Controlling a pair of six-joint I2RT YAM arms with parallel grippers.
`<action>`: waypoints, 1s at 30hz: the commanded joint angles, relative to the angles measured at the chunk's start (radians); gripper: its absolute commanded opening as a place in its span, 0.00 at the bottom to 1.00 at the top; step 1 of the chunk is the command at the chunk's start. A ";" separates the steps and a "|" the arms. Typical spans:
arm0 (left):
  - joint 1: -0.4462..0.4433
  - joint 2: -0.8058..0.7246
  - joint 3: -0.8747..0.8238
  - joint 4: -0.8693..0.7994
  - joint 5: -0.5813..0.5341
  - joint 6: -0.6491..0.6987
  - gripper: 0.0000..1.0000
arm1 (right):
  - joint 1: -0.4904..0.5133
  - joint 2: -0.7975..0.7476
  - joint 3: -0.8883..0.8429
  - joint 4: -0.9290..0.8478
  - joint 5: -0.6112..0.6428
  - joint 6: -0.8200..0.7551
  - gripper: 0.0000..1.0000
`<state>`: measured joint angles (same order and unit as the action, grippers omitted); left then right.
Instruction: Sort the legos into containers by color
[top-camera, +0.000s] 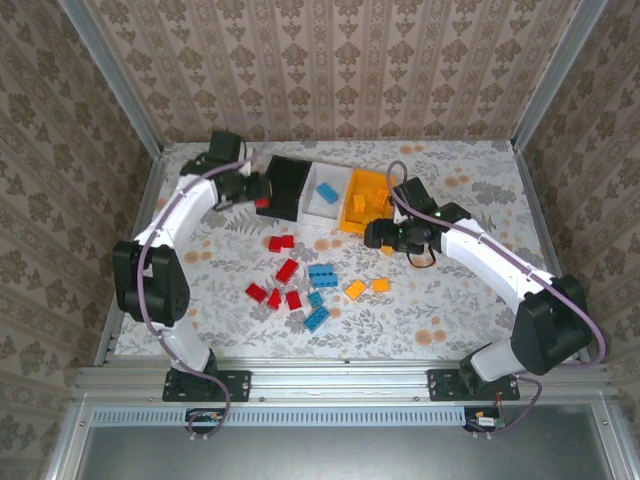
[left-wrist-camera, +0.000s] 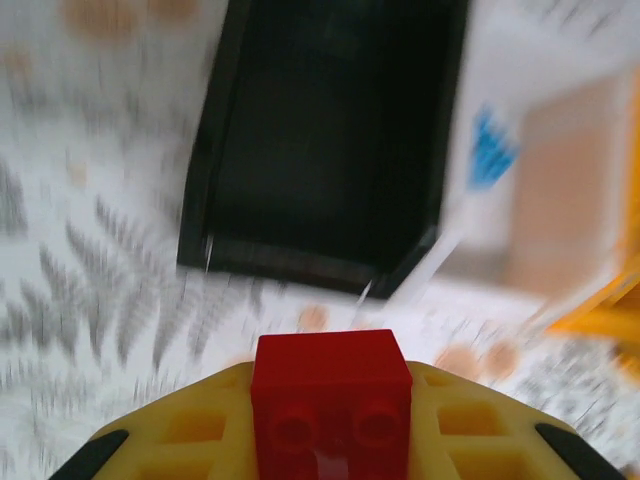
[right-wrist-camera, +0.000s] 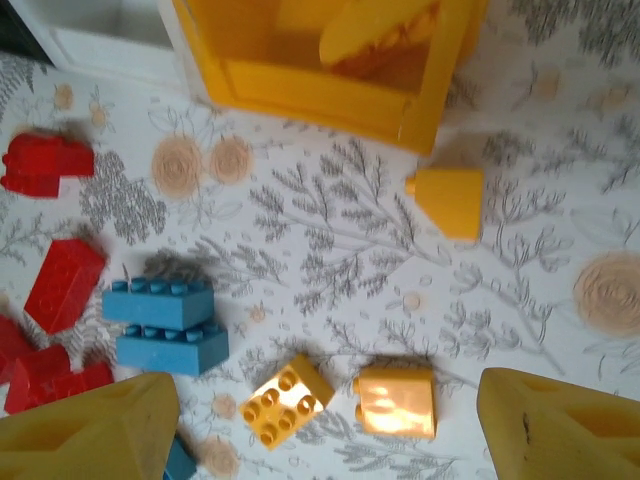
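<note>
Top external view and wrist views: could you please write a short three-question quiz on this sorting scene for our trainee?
1. True or false: the left gripper is shut on a small red studded plastic brick.
2. Which open-top plastic bin holds a small blue plastic brick? A black; B white; C orange.
3. Fill in: the right gripper hangs ___ over two loose orange studded bricks.

Key: 1 true; 2 B, the white bin; 3 open.
</note>
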<state>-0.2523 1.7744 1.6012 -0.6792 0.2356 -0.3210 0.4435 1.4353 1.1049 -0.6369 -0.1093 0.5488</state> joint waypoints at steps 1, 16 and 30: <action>0.007 0.153 0.181 -0.082 0.050 0.009 0.27 | 0.022 -0.078 -0.073 0.059 -0.051 0.072 0.81; -0.033 0.537 0.621 -0.237 -0.013 0.063 0.35 | 0.058 -0.196 -0.201 -0.054 0.079 0.087 0.86; -0.027 0.329 0.422 -0.226 -0.024 0.092 0.62 | 0.078 -0.084 -0.207 -0.007 0.058 0.073 0.81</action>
<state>-0.2863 2.2154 2.0773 -0.8894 0.2295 -0.2604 0.5110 1.3357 0.8917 -0.6350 -0.0570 0.6285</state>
